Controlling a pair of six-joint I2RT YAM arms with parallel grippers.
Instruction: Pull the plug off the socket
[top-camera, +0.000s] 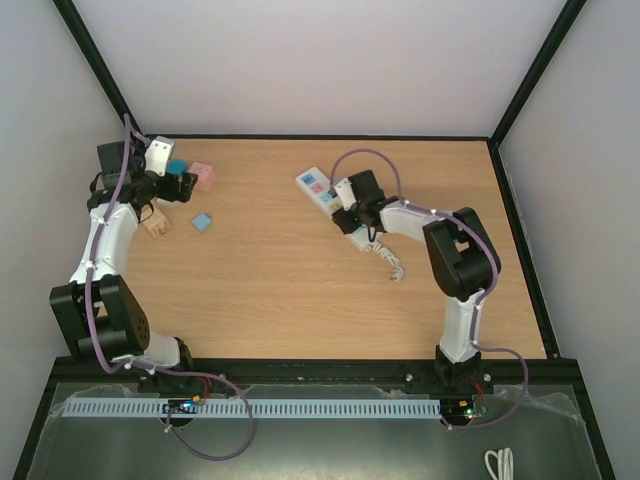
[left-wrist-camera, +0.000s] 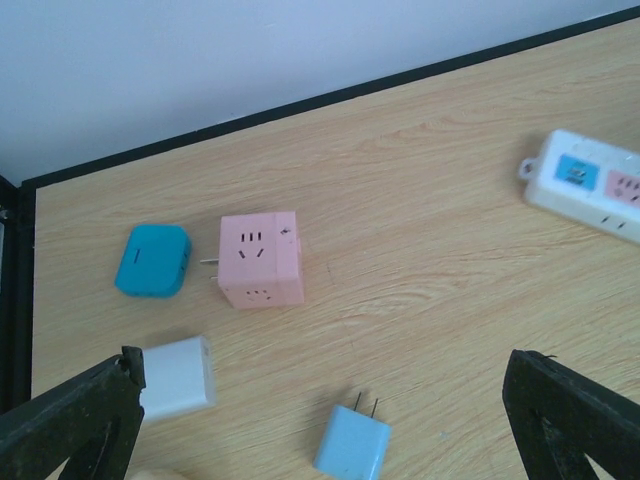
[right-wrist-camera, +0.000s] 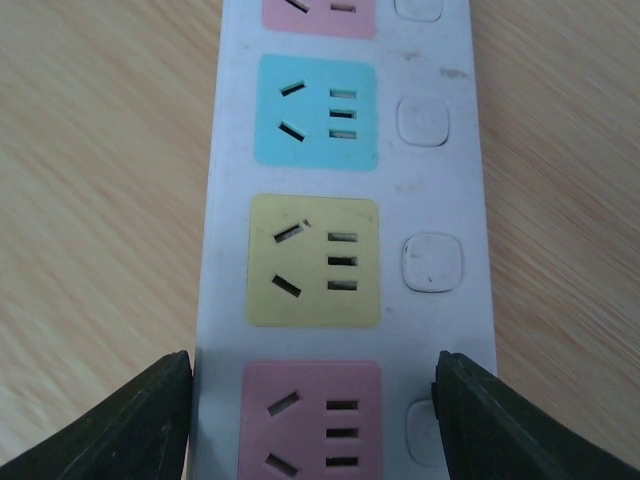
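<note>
Pink cube adapter (left-wrist-camera: 258, 260) beside teal block (left-wrist-camera: 152, 260) (both on wooden table (left-wrist-camera: 450, 200)).

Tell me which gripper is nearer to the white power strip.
Right. The right gripper straddles the power strip, one finger at each long side. The left gripper hovers far off, above the loose adapters.

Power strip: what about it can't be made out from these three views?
- Top view: the near part of the power strip is hidden under the right gripper, so a plug there would not show.
- Right wrist view: both ends are cut off by the frame edges. Whether the fingers touch the strip cannot be told.
- Left wrist view: only one end shows, cut by the right edge.
</note>
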